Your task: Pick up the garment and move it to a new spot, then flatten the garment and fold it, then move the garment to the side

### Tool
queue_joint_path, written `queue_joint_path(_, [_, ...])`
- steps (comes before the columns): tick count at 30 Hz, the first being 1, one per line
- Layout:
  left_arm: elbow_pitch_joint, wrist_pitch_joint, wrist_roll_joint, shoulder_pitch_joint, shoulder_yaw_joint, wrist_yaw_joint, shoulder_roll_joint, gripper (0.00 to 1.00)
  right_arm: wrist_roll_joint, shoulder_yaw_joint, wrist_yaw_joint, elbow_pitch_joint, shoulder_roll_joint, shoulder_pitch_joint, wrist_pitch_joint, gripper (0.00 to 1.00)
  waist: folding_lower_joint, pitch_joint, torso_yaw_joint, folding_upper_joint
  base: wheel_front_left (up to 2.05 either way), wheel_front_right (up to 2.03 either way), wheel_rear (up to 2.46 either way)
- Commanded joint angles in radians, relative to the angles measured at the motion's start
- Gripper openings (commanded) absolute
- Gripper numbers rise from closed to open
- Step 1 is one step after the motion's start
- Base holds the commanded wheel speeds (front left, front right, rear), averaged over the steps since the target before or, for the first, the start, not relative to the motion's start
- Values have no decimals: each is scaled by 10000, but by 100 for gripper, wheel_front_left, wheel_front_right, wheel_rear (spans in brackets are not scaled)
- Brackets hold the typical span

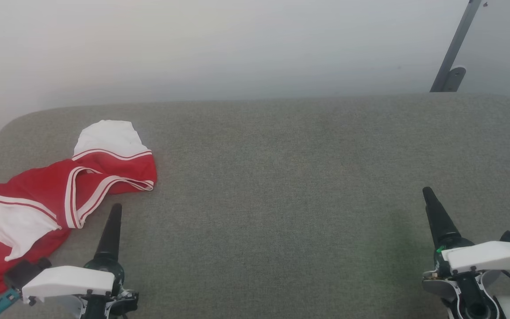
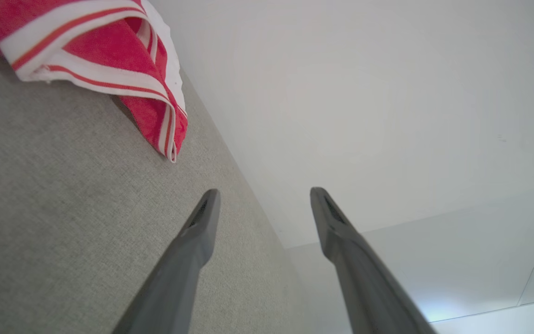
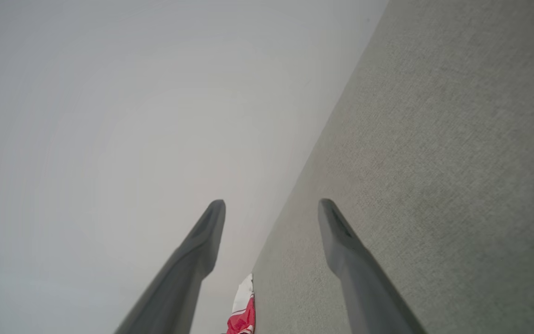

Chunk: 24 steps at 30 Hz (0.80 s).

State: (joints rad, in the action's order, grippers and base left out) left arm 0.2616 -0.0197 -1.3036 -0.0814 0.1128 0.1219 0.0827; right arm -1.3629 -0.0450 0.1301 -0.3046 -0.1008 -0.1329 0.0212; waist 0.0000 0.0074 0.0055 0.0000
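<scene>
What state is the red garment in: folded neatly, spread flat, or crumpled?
Crumpled. The garment lies bunched on the grey surface, its striped trim twisting over itself, not flat.

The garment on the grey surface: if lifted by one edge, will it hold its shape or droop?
Probably droops: the garment lies crumpled in soft overlapping folds on the grey surface. Likely light, as the fabric looks thin. A push would probably bunch it rather than slide it whole.
</scene>
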Motion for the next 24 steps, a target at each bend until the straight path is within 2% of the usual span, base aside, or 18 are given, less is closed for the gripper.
queue_joint_path(1, [-210, 110, 512, -254, 73, -12, 46, 100, 471, 6, 3, 116, -108, -334, -124, 100, 0, 4, 4, 0, 0, 0, 0])
queue_joint_path(12, [-435, 549, 3199, -151, -50, -244, 93, 100, 3223, 25, 4, 134, -156, -530, -565, 100, 0, 50, 37, 0, 0, 0, 0])
queue_joint_path(24, [-569, 976, 5180, -10, -290, -510, 262, 100, 5775, -40, 5, 211, -182, -656, -991, 100, 0, 61, 58, 0, 0, 0, 0])
